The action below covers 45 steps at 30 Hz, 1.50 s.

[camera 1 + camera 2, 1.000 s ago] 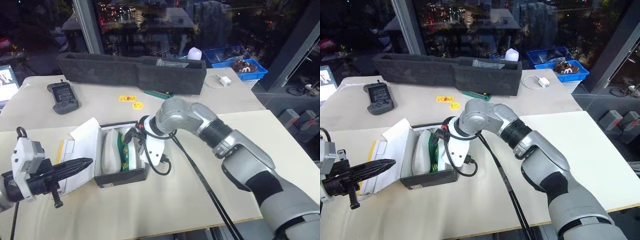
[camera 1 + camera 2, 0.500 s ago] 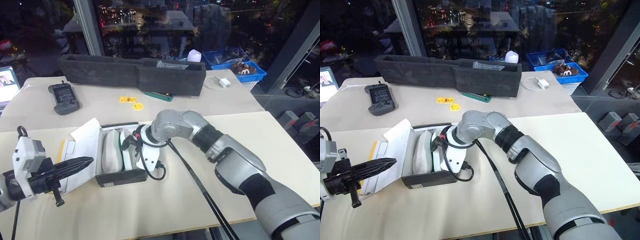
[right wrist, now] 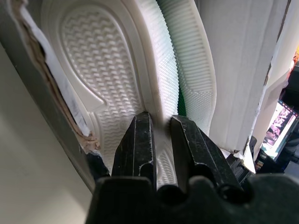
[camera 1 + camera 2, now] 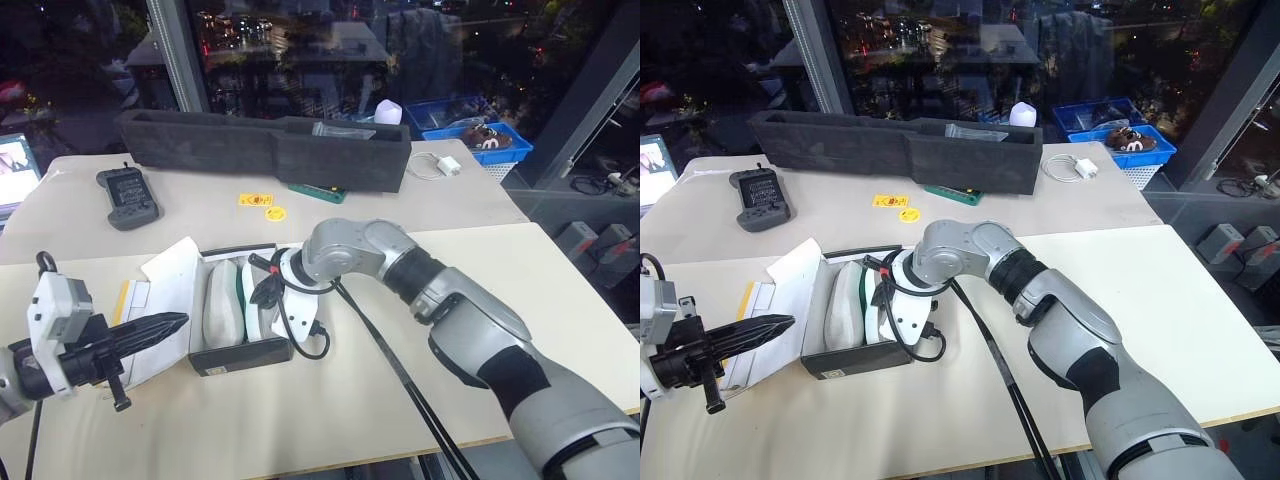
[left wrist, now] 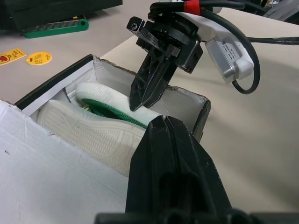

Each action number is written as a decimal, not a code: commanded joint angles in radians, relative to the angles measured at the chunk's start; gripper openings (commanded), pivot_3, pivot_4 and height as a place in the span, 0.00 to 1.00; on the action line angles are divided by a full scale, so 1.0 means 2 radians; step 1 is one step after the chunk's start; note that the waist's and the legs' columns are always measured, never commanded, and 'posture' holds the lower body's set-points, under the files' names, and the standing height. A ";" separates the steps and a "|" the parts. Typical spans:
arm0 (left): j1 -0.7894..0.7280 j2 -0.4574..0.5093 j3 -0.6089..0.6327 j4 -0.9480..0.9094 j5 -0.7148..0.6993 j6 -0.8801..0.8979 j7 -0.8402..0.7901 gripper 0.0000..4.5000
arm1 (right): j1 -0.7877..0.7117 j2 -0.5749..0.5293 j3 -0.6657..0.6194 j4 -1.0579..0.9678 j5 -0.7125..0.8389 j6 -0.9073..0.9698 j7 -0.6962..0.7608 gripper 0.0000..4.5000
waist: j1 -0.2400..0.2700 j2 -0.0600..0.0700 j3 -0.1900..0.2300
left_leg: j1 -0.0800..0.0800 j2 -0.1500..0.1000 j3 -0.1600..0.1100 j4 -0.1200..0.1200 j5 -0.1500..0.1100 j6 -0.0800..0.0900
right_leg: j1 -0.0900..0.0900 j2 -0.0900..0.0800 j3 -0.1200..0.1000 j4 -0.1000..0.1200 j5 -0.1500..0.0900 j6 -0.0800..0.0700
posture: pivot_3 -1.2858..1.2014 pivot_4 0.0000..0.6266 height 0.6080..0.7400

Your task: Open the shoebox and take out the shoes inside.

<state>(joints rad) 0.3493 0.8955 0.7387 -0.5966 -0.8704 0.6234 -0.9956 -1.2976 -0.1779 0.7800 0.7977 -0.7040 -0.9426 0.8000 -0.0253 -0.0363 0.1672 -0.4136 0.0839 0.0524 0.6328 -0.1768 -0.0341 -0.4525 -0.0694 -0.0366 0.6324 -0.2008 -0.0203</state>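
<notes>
- Lying open on the table [image 4: 380,400], the shoebox [image 4: 240,355] holds the shoes [image 4: 225,300], stood on edge side by side, white soles showing.
- The right gripper [image 3: 161,133] is closed down on a thin sole edge of one shoe inside the box.
- The left gripper [image 4: 150,330] is shut, empty, just beside the lid.
- The shoes are judged light and soft; the rubber rim is thin, so slipping is possible.

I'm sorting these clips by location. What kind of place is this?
Probably an indoor lab or office workspace at night: beige tables stand by large windows showing city lights, with a handheld controller and blue bins around the shoebox.
</notes>
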 commanded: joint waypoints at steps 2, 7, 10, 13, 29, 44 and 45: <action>-0.005 0.004 0.004 -0.008 -0.009 0.003 0.000 0.00 | 0.028 0.001 0.031 0.009 -0.017 -0.004 0.019 0.05 | 0.000 0.000 0.000 | 0.000 0.000 0.000 0.000 0.000 0.000 | 0.000 0.000 0.000 0.000 0.000 0.000 | 0.52 0.24 0.98; -0.006 0.005 0.005 -0.007 -0.009 0.006 -0.001 0.00 | 0.031 0.002 0.029 0.006 -0.009 -0.004 0.025 0.02 | 0.000 0.000 0.000 | 0.000 0.000 0.000 -0.001 0.000 0.000 | 0.000 0.000 0.000 0.000 0.000 0.000 | 0.52 0.24 0.98; -0.006 0.006 0.006 -0.007 -0.008 0.007 -0.002 0.00 | 0.033 0.002 0.028 0.003 -0.007 -0.003 0.026 0.01 | 0.000 -0.001 -0.001 | 0.001 0.000 0.000 -0.001 0.000 0.000 | 0.000 0.000 0.000 0.000 0.000 -0.001 | 0.52 0.24 0.98; -0.007 0.006 0.004 -0.007 -0.009 0.008 -0.002 0.00 | 0.032 0.003 0.022 -0.001 -0.004 0.003 0.019 0.01 | 0.000 -0.001 -0.001 | 0.001 0.000 0.000 -0.002 0.000 0.000 | 0.000 0.000 0.000 0.000 -0.001 -0.001 | 0.52 0.24 0.98; -0.033 0.018 -0.030 0.012 0.004 0.003 -0.013 0.00 | -0.007 -0.019 -0.059 -0.042 0.014 0.002 -0.100 0.00 | -0.009 -0.002 -0.001 | -0.001 0.001 0.000 -0.003 0.000 0.001 | -0.003 0.004 0.004 0.001 -0.001 -0.001 | 0.52 0.24 0.98; -0.060 0.023 -0.055 0.033 0.022 -0.004 -0.027 0.00 | -0.004 -0.061 -0.100 -0.083 0.016 -0.001 -0.184 0.00 | -0.009 -0.002 0.000 | -0.001 0.001 0.001 -0.003 0.000 0.000 | -0.003 0.004 0.006 0.000 0.000 0.000 | 0.52 0.24 0.98; -0.061 0.024 -0.055 0.034 0.024 -0.004 -0.029 0.00 | -0.004 -0.063 -0.102 -0.085 0.014 -0.002 -0.192 0.00 | -0.009 -0.002 0.000 | -0.001 0.001 0.001 -0.003 0.000 0.000 | -0.003 0.004 0.006 0.000 0.000 0.000 | 0.52 0.24 0.98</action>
<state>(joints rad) 0.2393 0.9293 0.6200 -0.5306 -0.8251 0.6332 -1.0425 -1.2794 -0.2952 0.6402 0.6758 -0.6942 -0.9369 0.4701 -0.0438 -0.0395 0.1664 -0.4153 0.0856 0.0538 0.6268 -0.1764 -0.0335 -0.4589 -0.0605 -0.0252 0.6325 -0.2009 -0.0204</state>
